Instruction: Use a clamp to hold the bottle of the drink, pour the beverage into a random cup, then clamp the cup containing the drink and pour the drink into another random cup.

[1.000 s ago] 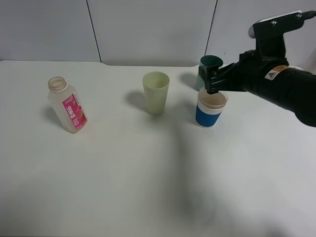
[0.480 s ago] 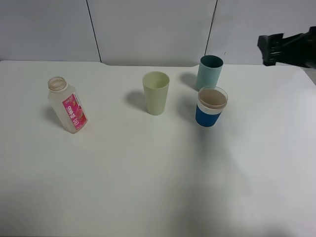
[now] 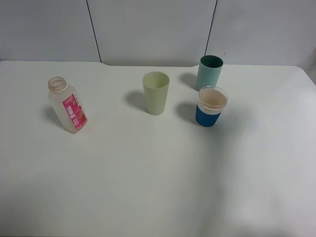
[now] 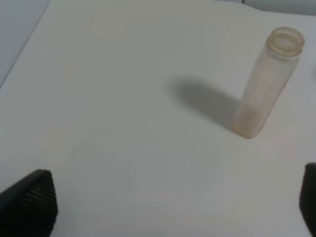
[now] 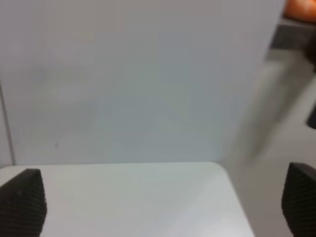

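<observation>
The uncapped clear bottle [image 3: 67,104] with a pink label stands at the table's left and looks empty. It also shows in the left wrist view [image 4: 266,84]. A pale green cup [image 3: 156,93] stands in the middle. A teal cup [image 3: 209,72] stands at the back right. Just in front of it, a blue-and-white cup [image 3: 211,106] holds a pinkish drink. Neither arm shows in the exterior view. My left gripper [image 4: 168,207] is open and empty, well short of the bottle. My right gripper [image 5: 160,202] is open and empty, facing the wall past a table corner.
The white table [image 3: 148,177] ends at a grey panelled wall [image 3: 148,29] at the back. Its right back corner [image 5: 212,170] shows in the right wrist view, with blurred dark and orange shapes [image 5: 296,19] beyond it.
My right arm has pulled away from above the blue-and-white cup, gone right and left the exterior view. The cups and bottle have not moved.
</observation>
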Controlling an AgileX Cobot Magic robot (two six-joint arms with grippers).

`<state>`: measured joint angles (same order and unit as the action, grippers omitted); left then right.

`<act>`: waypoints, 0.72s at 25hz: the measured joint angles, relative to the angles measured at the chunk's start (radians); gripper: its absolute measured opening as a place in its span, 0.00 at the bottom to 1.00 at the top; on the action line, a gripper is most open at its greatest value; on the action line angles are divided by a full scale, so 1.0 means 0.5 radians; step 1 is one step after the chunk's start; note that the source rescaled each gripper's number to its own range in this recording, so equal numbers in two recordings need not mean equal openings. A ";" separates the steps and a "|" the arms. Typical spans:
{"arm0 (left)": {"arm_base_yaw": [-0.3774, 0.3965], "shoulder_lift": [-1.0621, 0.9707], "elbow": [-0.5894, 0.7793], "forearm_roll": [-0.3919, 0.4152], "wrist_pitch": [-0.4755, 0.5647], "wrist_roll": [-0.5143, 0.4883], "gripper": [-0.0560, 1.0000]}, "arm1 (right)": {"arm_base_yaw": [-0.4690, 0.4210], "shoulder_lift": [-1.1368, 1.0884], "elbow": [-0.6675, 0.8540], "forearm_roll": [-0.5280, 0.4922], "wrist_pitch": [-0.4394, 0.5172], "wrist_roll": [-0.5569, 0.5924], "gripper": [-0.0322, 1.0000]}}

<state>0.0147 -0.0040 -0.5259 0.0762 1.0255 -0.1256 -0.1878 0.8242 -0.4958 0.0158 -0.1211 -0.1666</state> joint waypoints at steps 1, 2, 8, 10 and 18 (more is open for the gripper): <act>0.000 0.000 0.000 0.000 0.000 0.000 1.00 | -0.006 -0.063 0.000 0.000 0.056 0.000 0.84; 0.000 0.000 0.000 0.000 0.000 0.000 1.00 | -0.008 -0.125 0.000 0.000 0.102 0.000 0.84; 0.000 0.000 0.000 0.000 0.000 0.000 1.00 | -0.011 -0.522 0.000 0.046 0.462 -0.031 0.84; 0.000 0.000 0.000 0.000 0.000 0.000 1.00 | -0.011 -0.688 0.000 0.057 0.584 -0.037 0.84; 0.000 0.000 0.000 0.000 0.000 0.000 1.00 | -0.011 -1.058 -0.266 0.003 1.403 -0.037 0.84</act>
<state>0.0147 -0.0040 -0.5259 0.0762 1.0255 -0.1256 -0.1933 0.2950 -0.6290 0.0174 0.5804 -0.1851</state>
